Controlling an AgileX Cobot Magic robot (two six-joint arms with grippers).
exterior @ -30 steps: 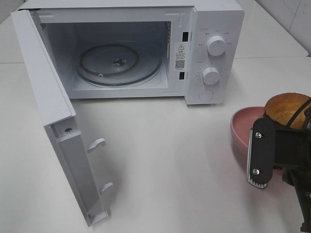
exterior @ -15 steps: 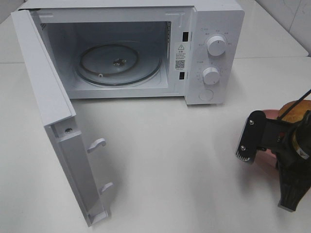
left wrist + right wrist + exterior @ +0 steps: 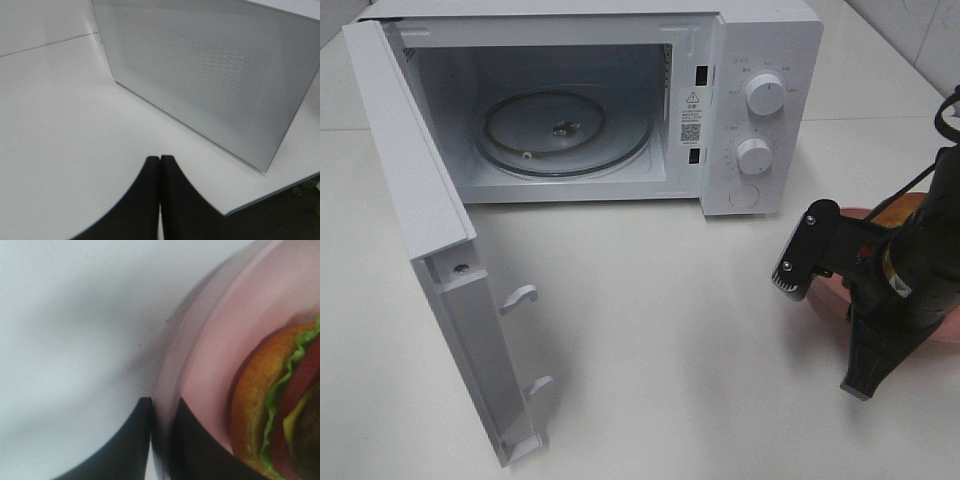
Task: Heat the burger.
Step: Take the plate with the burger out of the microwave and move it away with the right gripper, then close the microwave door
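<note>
The burger (image 3: pixel 280 410), with a golden bun, green lettuce and red tomato, lies on a pink plate (image 3: pixel 220 340). In the right wrist view my right gripper (image 3: pixel 161 402) straddles the plate's rim, one finger outside and one inside, shut on it. In the exterior view my right arm (image 3: pixel 900 270) covers the burger and most of the pink plate (image 3: pixel 850 214) at the right. The white microwave (image 3: pixel 760 60) stands at the back with its door (image 3: pixel 430 240) swung wide open and its glass turntable (image 3: pixel 565 130) bare. My left gripper (image 3: pixel 160 165) is shut and empty, facing the door's outer side.
The open door juts toward the table's front left. The microwave's two knobs (image 3: pixel 763 92) are on its right panel. White tabletop (image 3: pixel 670 330) lies between the microwave and the plate. The table's edge (image 3: pixel 280 192) shows in the left wrist view.
My right arm has swung left and turned over the plate, now hiding the burger that showed a second ago. The microwave and its door have not moved.
</note>
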